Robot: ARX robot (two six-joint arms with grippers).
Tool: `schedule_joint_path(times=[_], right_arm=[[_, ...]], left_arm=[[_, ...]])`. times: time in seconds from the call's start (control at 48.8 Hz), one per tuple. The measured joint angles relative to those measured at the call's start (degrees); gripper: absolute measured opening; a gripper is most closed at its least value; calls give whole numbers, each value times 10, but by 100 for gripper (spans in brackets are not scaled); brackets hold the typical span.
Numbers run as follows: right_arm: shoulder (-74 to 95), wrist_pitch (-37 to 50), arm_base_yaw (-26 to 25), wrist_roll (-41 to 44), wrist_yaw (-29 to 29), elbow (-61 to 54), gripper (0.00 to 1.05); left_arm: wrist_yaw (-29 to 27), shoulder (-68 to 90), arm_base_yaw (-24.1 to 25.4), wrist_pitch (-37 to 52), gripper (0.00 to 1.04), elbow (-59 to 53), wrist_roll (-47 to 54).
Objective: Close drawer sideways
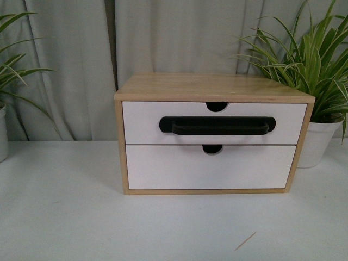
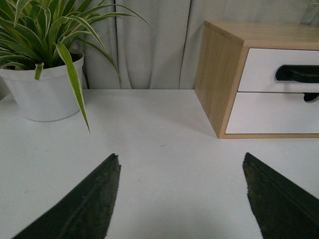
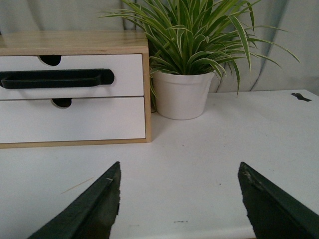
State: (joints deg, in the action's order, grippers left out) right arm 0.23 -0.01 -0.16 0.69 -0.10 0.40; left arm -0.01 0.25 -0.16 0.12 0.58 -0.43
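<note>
A wooden cabinet point(image 1: 206, 87) stands at the middle of the white table point(image 1: 65, 217). Its upper drawer point(image 1: 142, 123) has a white front, a long black bar handle point(image 1: 217, 126) and a half-round notch point(image 1: 217, 106) in its top edge. Its front looks flush with the cabinet frame and leaves the right wall's edge uncovered. The drawer also shows in the left wrist view point(image 2: 261, 69) and the right wrist view point(image 3: 127, 74). My left gripper point(image 2: 180, 157) is open and empty over the table, to the cabinet's left. My right gripper point(image 3: 179, 167) is open and empty, in front of the cabinet's right end. Neither shows in the front view.
Below is a plain white drawer front point(image 1: 206, 171) without a handle. A potted plant point(image 1: 318, 70) stands close to the cabinet's right side, another point(image 2: 45, 59) to its left. A thin stick point(image 1: 244, 241) lies on the table in front. Grey curtain behind.
</note>
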Motion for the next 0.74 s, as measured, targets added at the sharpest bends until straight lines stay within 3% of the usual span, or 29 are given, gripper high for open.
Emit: schedule_joint_path(times=[0.164,0.737], right_arm=[[0,0,0,-1,0,0,98],[0,0,0,-1,0,0,96]], left_arm=[[0,0,0,0,101,0,1],[0,0,0,0,99,0,1]])
